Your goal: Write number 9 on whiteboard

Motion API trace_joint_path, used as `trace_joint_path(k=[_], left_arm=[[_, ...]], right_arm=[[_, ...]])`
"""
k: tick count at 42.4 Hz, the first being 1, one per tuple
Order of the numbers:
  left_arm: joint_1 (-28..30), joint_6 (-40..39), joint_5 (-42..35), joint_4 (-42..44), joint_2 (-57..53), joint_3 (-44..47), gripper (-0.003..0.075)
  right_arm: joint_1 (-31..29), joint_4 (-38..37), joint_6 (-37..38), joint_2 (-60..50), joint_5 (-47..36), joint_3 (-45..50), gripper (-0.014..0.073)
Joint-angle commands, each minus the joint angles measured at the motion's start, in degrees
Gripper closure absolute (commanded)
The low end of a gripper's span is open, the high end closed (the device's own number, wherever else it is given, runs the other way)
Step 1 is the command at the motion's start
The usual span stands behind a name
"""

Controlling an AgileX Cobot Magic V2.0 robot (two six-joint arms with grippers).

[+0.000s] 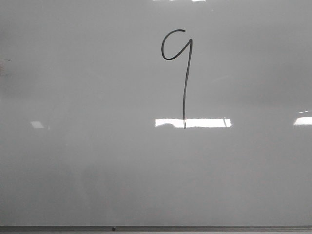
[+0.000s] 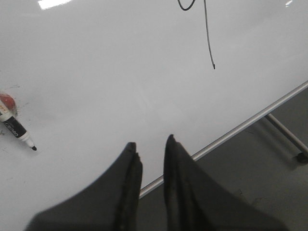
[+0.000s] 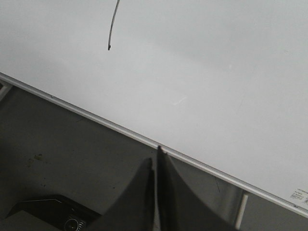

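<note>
A thin black number 9 (image 1: 184,73) with a small open loop and a long straight tail is drawn on the whiteboard (image 1: 87,161), which fills the front view. Its tail also shows in the left wrist view (image 2: 209,38) and in the right wrist view (image 3: 113,24). My left gripper (image 2: 150,147) is open and empty, over the board near its frame edge (image 2: 240,127). My right gripper (image 3: 154,161) is shut and empty, just off the board's frame edge (image 3: 96,118). Neither gripper shows in the front view.
A black marker (image 2: 18,132) with its tip uncovered lies on the board next to a red round thing (image 2: 6,102). Beyond the frame edge are dark floor and a metal stand leg (image 2: 286,134). A dark device (image 3: 53,214) sits on the floor.
</note>
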Motion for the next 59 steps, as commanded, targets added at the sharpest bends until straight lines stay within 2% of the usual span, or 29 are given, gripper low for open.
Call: trace_joint_path(k=[1, 29, 32, 38, 49, 59], left_arm=[[-0.4, -0.2, -3.5, 0.0, 0.0, -1.9, 0.0734], [-0.4, -0.2, -3.6, -0.1, 0.0, -1.7, 0.0739], [2.7, 0.4, -4.4, 1.2, -0.8, -1.3, 0.0739], [12.6, 0.4, -11.4, -0.9, -4.0, 3.4, 0.0739], [28.2, 1.3, -29.9, -4.4, -19.7, 23.9, 0.0739], [39.0, 1.3, -39.0, -4.4, -34.6, 39.2, 0.0739]], right_arm=[[-0.3, -0.6, 0.1, 0.0, -3.8, -1.2, 0.0656], [-0.3, -0.6, 0.1, 0.0, -5.5, -1.2, 0.0663], [-0.3, -0.6, 0.1, 0.0, -5.5, -1.2, 0.0663], [-0.3, -0.6, 0.1, 0.1, -5.5, -1.2, 0.0663], [-0.3, -0.6, 0.1, 0.1, -5.5, -1.2, 0.0663], [-0.3, -0.6, 0.1, 0.1, -5.5, -1.2, 0.0663]])
